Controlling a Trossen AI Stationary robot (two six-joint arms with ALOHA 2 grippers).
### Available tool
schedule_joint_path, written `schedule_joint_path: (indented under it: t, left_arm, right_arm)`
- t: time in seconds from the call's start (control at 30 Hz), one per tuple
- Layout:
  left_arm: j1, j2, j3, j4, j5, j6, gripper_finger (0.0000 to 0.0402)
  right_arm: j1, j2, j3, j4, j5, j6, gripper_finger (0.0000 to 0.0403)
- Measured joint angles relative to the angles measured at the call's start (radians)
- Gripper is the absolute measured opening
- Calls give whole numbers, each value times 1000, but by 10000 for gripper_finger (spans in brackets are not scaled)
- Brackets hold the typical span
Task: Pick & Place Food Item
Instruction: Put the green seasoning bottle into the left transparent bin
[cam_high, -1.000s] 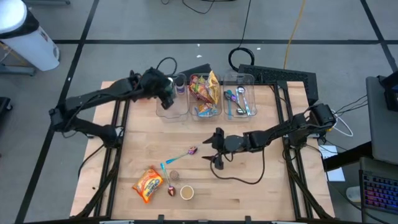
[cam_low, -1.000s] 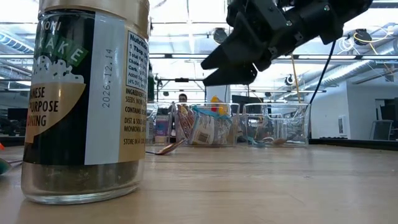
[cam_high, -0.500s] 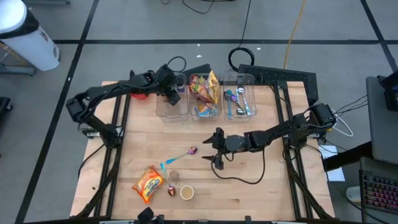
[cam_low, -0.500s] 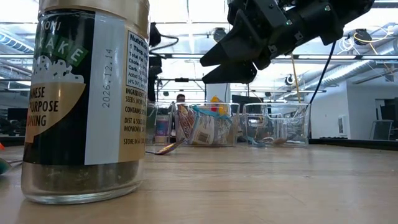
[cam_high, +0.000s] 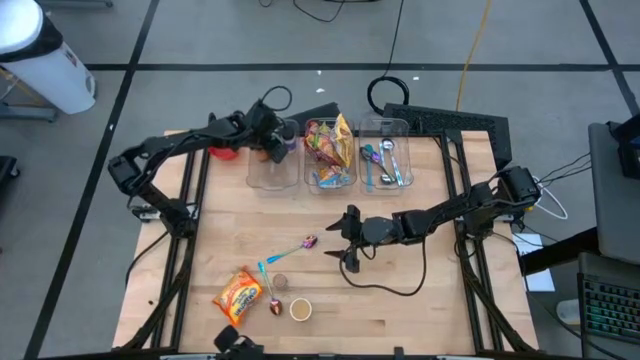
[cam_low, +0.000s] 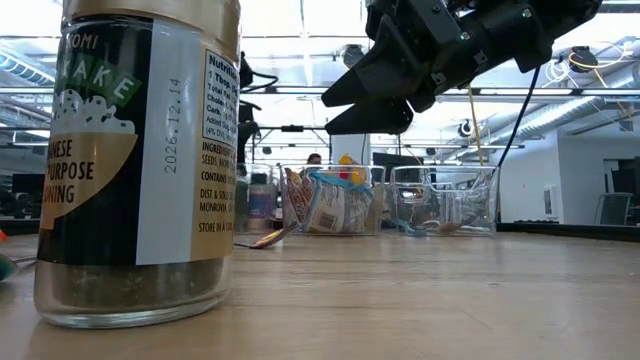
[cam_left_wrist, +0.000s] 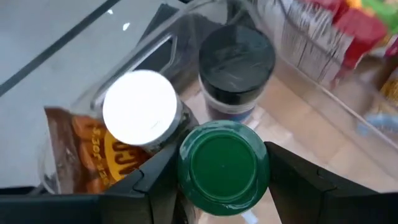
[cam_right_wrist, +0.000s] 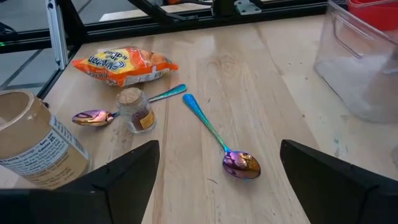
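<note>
My left gripper (cam_high: 268, 143) hangs over the far end of the left clear bin (cam_high: 274, 170), shut on a green-lidded jar (cam_left_wrist: 224, 165). Under it in that bin stand a white-lidded jar (cam_left_wrist: 140, 115) and a black-lidded jar (cam_left_wrist: 236, 62), with a brown packet (cam_left_wrist: 74, 149) beside them. My right gripper (cam_high: 343, 242) hovers open above the middle of the table, empty. An orange snack bag (cam_high: 238, 295) lies flat near the front left, next to two iridescent spoons (cam_right_wrist: 217, 140), a small cork-topped spice jar (cam_right_wrist: 134, 109) and a big seasoning jar (cam_low: 135, 160). My left gripper pinches the green-lidded jar between its two fingers (cam_left_wrist: 292, 180), one on either side just below the lid's rim (cam_left_wrist: 264, 168). The fingers slant down from the near left. The lid faces up. Whether the jar's base rests on the bin's floor is hidden.
The middle clear bin (cam_high: 330, 150) holds colourful snack packets; the right clear bin (cam_high: 385, 160) holds spoons. All three stand in a row along the far edge. Bare wood lies to the right of my right gripper. A cable trails below the right arm.
My left gripper has gone toward the table's far edge and sunk over the left bin, carrying the green-lidded jar, with its arm folding in closer to the table.
</note>
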Motion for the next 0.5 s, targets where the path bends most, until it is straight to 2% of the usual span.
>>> schedule_joint_path:
  t: [0.43, 0.5]
  left_arm:
    - [5, -2, -37, 11, -12, -58, 209]
    - [5, -2, -37, 11, -13, -68, 234]
  right_arm:
    - [0, 0, 0, 0, 0, 0, 325]
    - [0, 0, 0, 0, 0, 0, 325]
